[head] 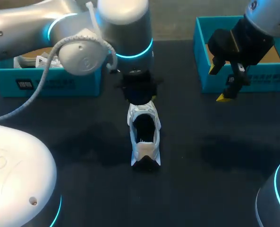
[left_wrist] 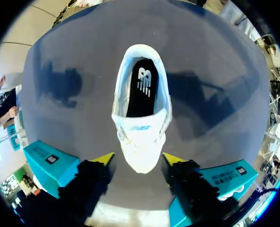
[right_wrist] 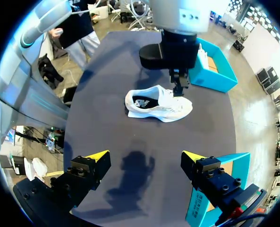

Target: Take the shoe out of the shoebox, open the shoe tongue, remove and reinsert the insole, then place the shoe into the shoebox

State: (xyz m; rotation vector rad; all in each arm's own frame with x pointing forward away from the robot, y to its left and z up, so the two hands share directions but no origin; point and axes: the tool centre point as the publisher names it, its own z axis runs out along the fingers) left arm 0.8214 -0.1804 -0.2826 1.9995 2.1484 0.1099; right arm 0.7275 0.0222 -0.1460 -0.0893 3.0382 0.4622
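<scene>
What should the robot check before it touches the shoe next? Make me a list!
1. Shoe is out of the box and upright on the table: ok.
2. Insole lies inside the shoe: ok.
3. Left end effector is open, with its fingers still above the shoe: ok.
4. Right end effector is open, empty and well away from the shoe: ok.
5. Tongue is pulled open: cannot tell.
6. Blue box by the right arm has room for the shoe: cannot tell, the arm hides much of it.
</scene>
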